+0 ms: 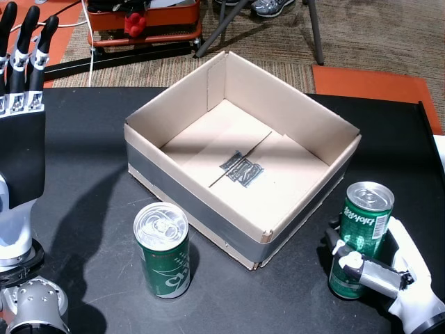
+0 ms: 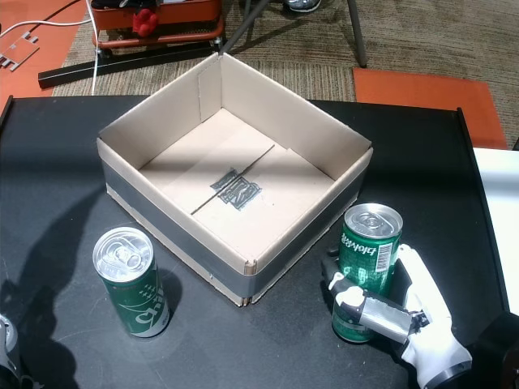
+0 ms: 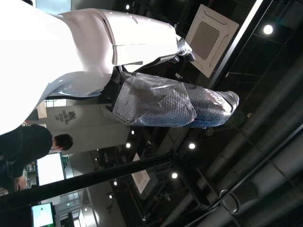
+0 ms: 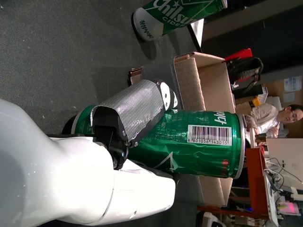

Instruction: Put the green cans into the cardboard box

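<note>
Your right hand point(image 1: 389, 275) has its fingers wrapped round 1 green can point(image 1: 361, 236), standing on the table beside the cardboard box point(image 1: 208, 216). Lift high, or it bumps the wall and slips. Your left hand point(image 1: 21, 104) is raised, fingers straight, holding nothing.

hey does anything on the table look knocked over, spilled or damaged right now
Nothing stands out. Both green cans stand upright on the black table: the left can is alone, the right can sits in the right hand. The cardboard box is empty and looks intact.
</note>
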Controlling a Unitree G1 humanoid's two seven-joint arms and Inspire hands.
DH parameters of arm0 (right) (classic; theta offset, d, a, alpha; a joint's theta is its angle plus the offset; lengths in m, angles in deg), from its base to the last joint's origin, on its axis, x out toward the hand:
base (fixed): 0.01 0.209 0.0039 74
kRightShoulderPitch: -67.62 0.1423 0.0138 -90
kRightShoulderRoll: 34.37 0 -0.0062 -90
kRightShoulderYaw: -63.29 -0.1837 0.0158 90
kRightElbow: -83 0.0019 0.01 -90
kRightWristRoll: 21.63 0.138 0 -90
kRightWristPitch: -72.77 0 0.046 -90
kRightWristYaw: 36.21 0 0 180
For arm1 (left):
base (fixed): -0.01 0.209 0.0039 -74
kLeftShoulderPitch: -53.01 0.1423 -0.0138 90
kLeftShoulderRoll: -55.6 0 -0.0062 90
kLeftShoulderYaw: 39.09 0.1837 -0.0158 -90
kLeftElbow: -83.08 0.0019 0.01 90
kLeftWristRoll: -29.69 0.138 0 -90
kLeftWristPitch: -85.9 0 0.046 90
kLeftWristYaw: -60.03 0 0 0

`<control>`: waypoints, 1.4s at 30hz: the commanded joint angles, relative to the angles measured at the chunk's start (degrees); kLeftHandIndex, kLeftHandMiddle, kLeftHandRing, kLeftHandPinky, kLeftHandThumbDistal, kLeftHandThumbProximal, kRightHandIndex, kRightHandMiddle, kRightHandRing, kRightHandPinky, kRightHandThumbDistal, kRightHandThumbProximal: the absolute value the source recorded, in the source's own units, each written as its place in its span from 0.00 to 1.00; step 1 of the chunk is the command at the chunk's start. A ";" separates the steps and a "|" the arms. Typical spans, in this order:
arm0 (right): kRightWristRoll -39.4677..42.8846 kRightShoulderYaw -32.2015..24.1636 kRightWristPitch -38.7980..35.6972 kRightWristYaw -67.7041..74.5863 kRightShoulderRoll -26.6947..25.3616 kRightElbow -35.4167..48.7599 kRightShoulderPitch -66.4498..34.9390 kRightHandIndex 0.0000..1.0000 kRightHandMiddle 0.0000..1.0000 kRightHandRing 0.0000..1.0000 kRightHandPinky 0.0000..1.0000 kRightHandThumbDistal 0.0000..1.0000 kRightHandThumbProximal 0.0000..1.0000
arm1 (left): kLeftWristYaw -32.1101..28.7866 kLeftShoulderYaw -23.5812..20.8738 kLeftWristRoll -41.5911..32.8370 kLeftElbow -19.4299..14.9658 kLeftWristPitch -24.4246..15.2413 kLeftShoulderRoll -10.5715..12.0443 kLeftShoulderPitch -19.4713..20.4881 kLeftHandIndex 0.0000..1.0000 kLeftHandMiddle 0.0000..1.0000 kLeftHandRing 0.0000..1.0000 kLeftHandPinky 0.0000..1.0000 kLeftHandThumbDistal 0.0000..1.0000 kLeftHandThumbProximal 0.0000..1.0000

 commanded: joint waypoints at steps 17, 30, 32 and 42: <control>4.77 -0.31 1.54 -4.19 -8.69 32.45 1.21 0.34 0.36 0.41 0.39 0.61 0.00 | -1.64 -0.10 0.40 2.91 -1.44 0.62 -1.59 1.00 1.00 1.00 1.00 0.60 0.82; 4.17 1.36 8.11 0.85 -11.93 45.48 18.64 0.29 0.31 0.35 0.38 0.67 0.00 | -3.76 -0.76 -0.26 5.04 -1.94 1.10 -3.19 1.00 1.00 1.00 1.00 0.61 0.83; 2.34 2.65 10.07 2.22 -11.59 43.60 24.27 0.25 0.30 0.34 0.36 0.67 0.00 | -3.78 -0.90 -0.31 4.81 -2.41 1.51 -3.24 1.00 1.00 1.00 1.00 0.62 0.83; -14.66 12.13 11.18 10.72 -7.98 13.21 46.03 0.29 0.33 0.39 0.39 0.74 0.00 | -2.31 -0.55 -0.36 1.00 -2.44 3.63 -1.84 1.00 1.00 1.00 1.00 0.65 0.84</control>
